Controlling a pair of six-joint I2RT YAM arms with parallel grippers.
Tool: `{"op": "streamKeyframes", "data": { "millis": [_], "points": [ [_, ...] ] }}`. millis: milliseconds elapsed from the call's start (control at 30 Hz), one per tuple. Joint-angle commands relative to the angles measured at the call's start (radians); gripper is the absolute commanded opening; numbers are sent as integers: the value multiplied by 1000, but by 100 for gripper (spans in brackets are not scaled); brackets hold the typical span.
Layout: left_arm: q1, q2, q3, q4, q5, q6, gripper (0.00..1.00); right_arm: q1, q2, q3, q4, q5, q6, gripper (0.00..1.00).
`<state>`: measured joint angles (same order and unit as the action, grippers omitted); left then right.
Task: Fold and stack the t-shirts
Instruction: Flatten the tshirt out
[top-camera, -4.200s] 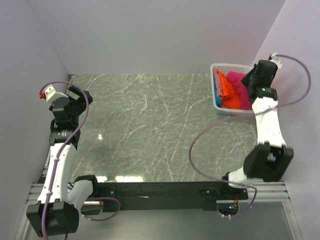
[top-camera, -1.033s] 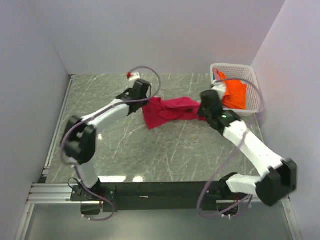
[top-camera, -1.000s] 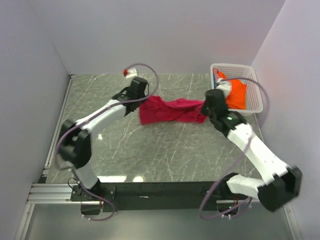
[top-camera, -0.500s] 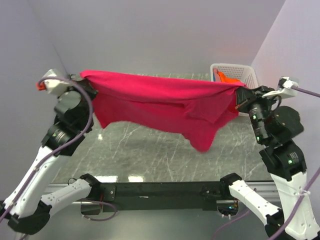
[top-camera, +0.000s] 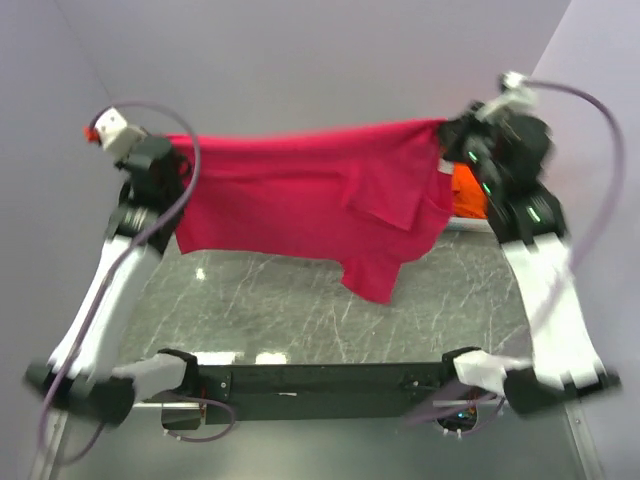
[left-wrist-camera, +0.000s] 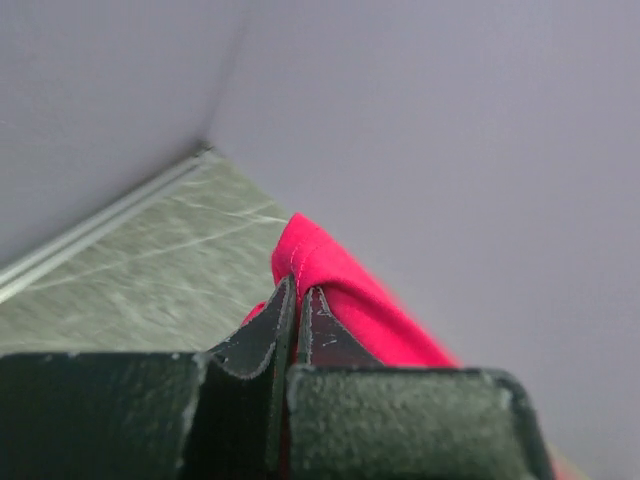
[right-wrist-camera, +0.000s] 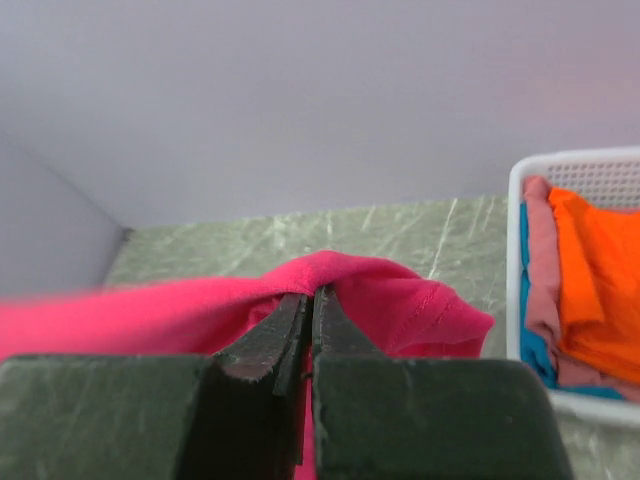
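Note:
A crimson-pink t-shirt (top-camera: 290, 195) hangs spread in the air above the table, held by its top edge between both grippers. My left gripper (top-camera: 178, 152) is shut on the left corner; its wrist view shows the hem (left-wrist-camera: 335, 285) pinched at the left gripper's tips (left-wrist-camera: 297, 297). At the right corner, my right gripper (top-camera: 447, 135) is shut on a bunched fold (right-wrist-camera: 400, 295), nipped at the right gripper's tips (right-wrist-camera: 311, 303). One sleeve droops to a point (top-camera: 370, 285). An orange t-shirt (right-wrist-camera: 590, 265) and a blue-teal t-shirt (right-wrist-camera: 527, 345) lie in the basket.
The white lattice basket (right-wrist-camera: 513, 250) stands at the back right, with the orange cloth (top-camera: 466, 190) showing behind the right arm. A dusty-pink cloth (right-wrist-camera: 542, 265) lies in it too. The marble table (top-camera: 300, 310) runs under the hanging shirt. Walls close the left, back and right sides.
Both arms lifted the crimson-pink shirt off the table and pulled it wide apart. In the last half second the right gripper rose and moved back, lifting the top edge.

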<state>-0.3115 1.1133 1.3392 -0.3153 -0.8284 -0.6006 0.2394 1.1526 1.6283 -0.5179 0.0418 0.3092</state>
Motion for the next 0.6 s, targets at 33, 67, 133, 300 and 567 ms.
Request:
{"op": "streamKeyframes", "data": {
  "millis": [33,67,133,300,567],
  "points": [
    [236,373,107,-69,328,-54,7,-89,379,117,144,-175,8,0],
    [256,437,194,-86,368,-59,16,-98,532,183,130,-187,24,0],
    [256,593,264,-94,406,-38,84,-112,693,443,14,-195,13,14],
    [275,724,358,-286,347,-109,99,-91,948,678,-259,-174,-16,83],
    [359,513,-125,-170,463,-215,100,69,442,-143,105,-21,-6,91]
  ]
}}
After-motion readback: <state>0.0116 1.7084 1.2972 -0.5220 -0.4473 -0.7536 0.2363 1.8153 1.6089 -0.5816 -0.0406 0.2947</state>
